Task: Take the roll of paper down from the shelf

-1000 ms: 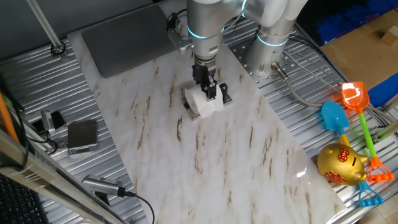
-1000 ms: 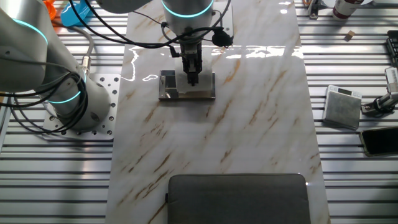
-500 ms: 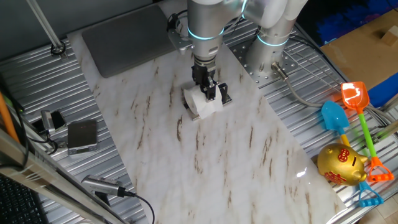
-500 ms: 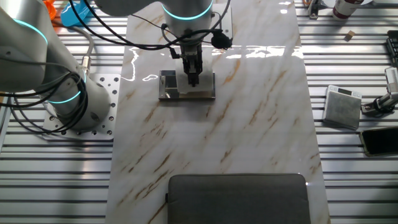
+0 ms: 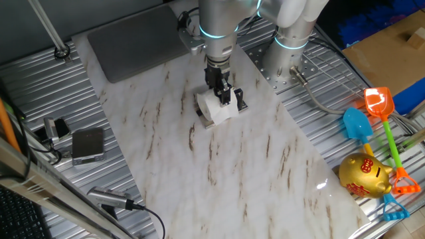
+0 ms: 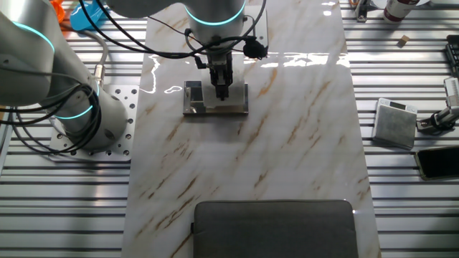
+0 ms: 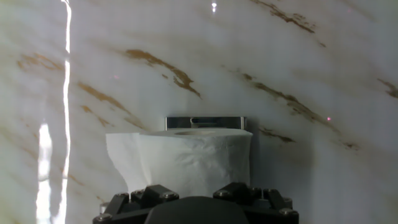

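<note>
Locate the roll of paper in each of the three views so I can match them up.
One fixed view: the roll of paper sits upper centre, just below the gripper, on the shelf.
The other fixed view: upper left of centre, a pale patch mostly hidden by the gripper, on the shelf.
Hand view: bottom centre, the roll fills the foreground, the shelf edge behind it.
Shared landmark: the shelf.

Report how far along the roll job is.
Done: the hand has reached the roll of paper and sits down at it. In hand: the grasp itself; the hand view shows the roll right at the hand, but the fingertips are hidden, so closure cannot be confirmed. Left: the roll sits on the shelf, so lifting it off and setting it on the marble table remains.
</note>
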Robot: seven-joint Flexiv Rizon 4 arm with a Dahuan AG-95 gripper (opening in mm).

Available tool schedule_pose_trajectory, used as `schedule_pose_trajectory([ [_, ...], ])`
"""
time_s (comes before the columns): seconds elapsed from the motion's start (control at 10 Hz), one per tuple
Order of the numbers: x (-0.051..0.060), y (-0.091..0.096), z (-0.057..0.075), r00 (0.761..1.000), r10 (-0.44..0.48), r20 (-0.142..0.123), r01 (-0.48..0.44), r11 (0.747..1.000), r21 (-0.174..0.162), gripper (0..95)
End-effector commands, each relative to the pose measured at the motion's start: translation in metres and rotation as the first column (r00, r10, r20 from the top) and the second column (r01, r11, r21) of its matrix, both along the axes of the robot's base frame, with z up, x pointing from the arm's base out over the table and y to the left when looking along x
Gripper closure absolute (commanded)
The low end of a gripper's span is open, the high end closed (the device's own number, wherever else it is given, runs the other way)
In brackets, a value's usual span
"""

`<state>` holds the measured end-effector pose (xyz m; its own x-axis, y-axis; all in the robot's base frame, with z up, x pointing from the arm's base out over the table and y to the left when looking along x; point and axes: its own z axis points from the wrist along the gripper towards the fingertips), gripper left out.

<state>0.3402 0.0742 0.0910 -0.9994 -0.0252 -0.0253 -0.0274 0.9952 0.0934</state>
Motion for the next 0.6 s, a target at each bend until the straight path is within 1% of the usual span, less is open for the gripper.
schedule_pose_trajectory([
  [0.1,0.0014,0.0018,-0.0029,1.0,-0.002,0.004,0.002,1.0,0.002,95.0],
  [0.3,0.0013,0.0023,-0.0031,1.0,-0.002,0.004,0.002,1.0,0.008,95.0],
  [0.6,0.0016,0.0011,-0.0021,1.0,0.0,0.003,0.0,1.0,0.007,95.0],
])
